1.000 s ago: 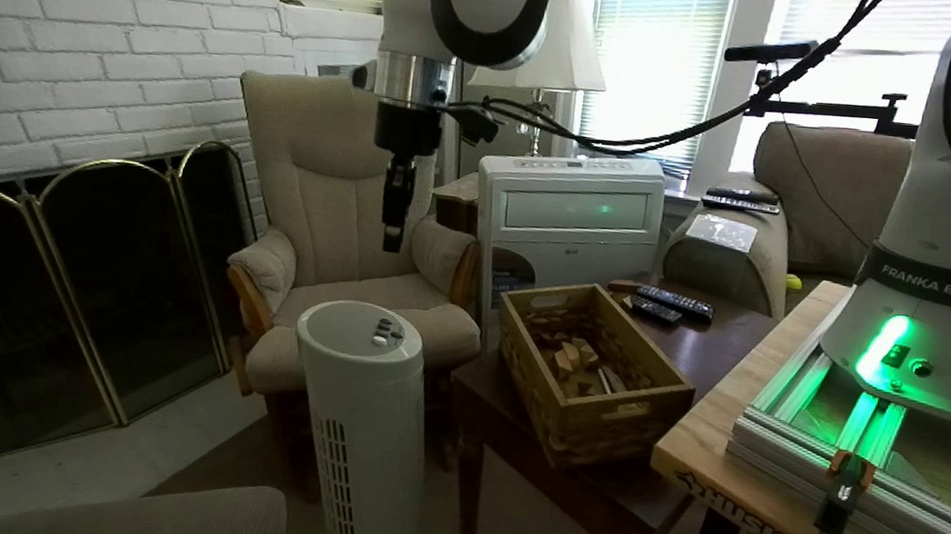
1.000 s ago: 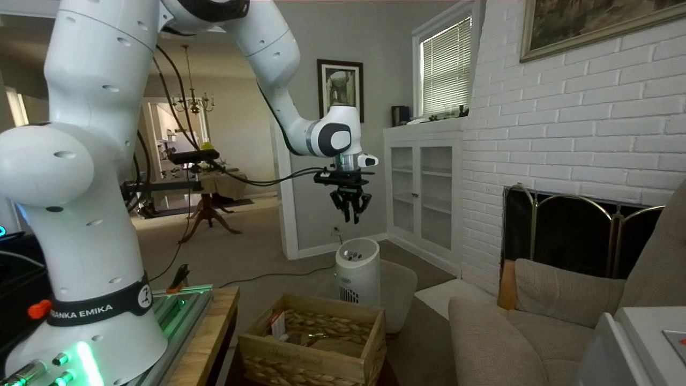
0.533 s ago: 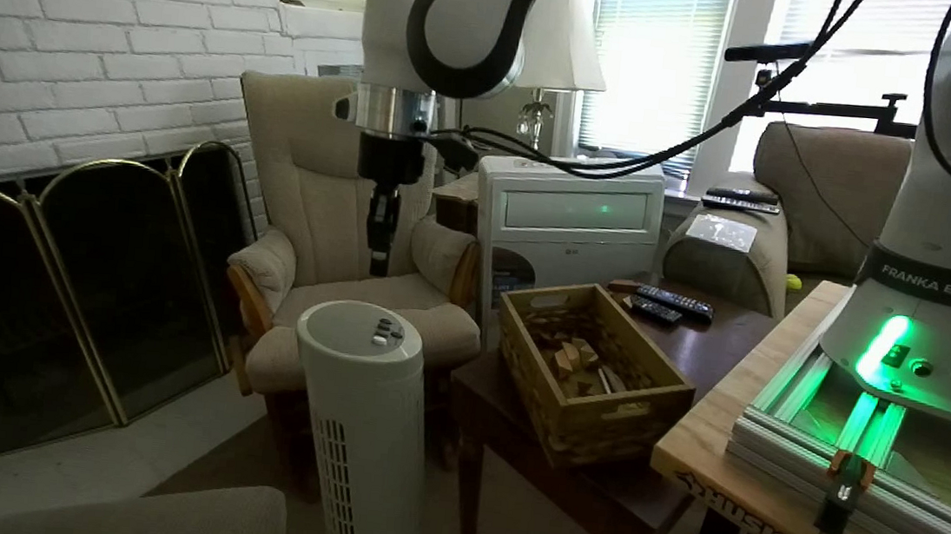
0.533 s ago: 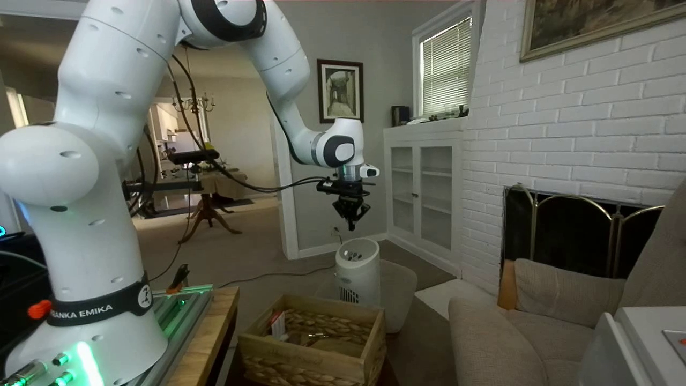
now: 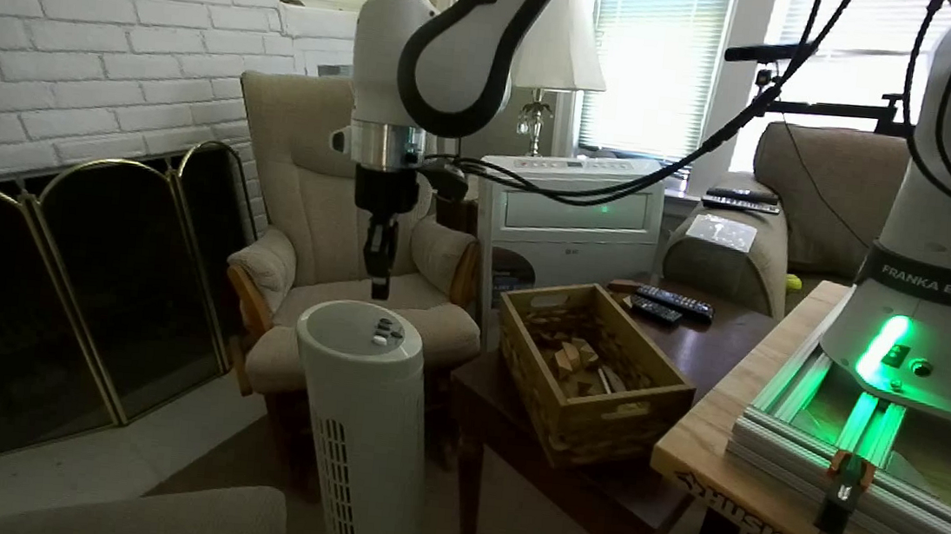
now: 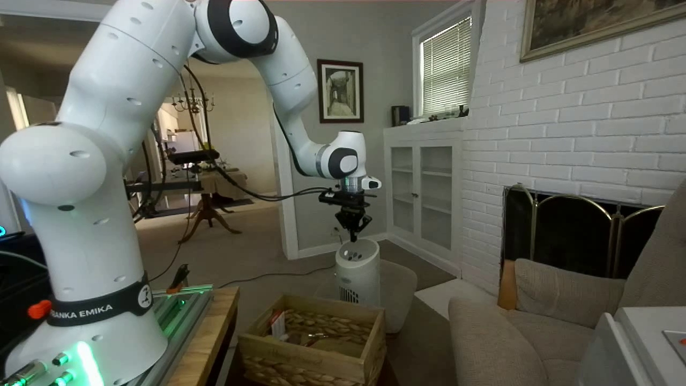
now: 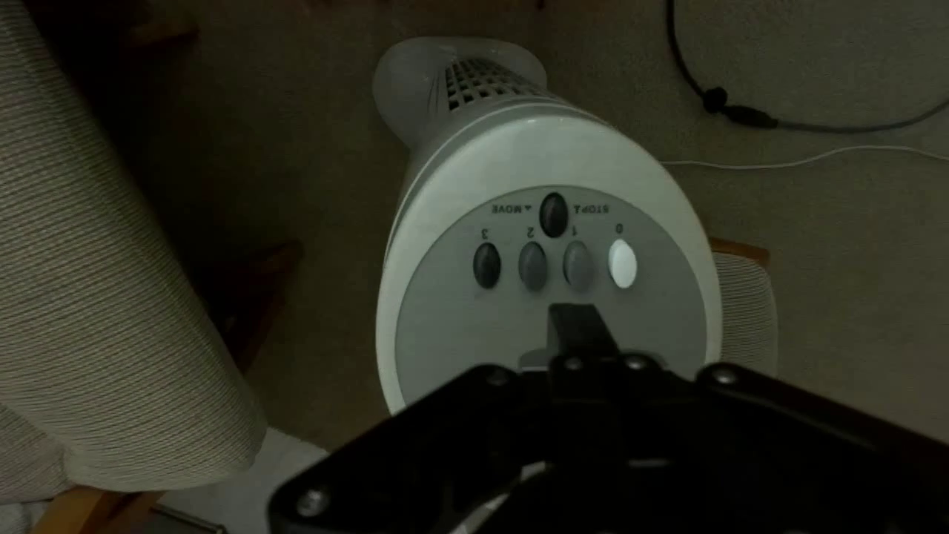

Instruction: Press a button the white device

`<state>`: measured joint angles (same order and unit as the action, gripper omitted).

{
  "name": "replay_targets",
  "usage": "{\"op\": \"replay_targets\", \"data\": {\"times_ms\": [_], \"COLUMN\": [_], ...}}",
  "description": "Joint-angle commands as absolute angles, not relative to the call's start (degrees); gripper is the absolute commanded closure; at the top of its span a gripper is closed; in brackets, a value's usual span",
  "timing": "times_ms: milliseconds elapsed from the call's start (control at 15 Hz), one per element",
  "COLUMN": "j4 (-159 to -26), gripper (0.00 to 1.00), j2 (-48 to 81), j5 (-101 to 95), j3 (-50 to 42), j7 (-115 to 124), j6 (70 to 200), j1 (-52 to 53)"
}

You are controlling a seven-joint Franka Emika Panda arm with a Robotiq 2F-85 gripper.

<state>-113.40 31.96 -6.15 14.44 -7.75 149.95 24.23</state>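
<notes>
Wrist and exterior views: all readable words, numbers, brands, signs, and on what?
"MOVE": tower top, upside down
"STOP": same
"0": same
"1": same
"2": same
"3": same
"FRANKA EMIKA": base band
"FRANKA": arm link
"HUSKY": workbench edge
Too small to read: marks by MOVE and STOP; tower badge; logo on white unit; any text on remotes

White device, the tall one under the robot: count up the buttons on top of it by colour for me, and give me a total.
White button: 1
Grey buttons, marked 1 and 2: 2
Near-black buttons: 2
Total in sight on the white device: 5
</notes>
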Motion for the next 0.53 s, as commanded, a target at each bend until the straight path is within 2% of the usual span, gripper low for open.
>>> {"op": "replay_targets", "data": {"times_ms": [0, 467], "j4": [-110.7, -109.3], "gripper": [1.0, 1.0], "j2": [35.0, 36.8], "j5": [-9.4, -9.7], "j3": [12.3, 11.8], "j7": [-3.3, -2.5], "j6": [149.8, 149.4], "j1": [26.5, 27.4]}}
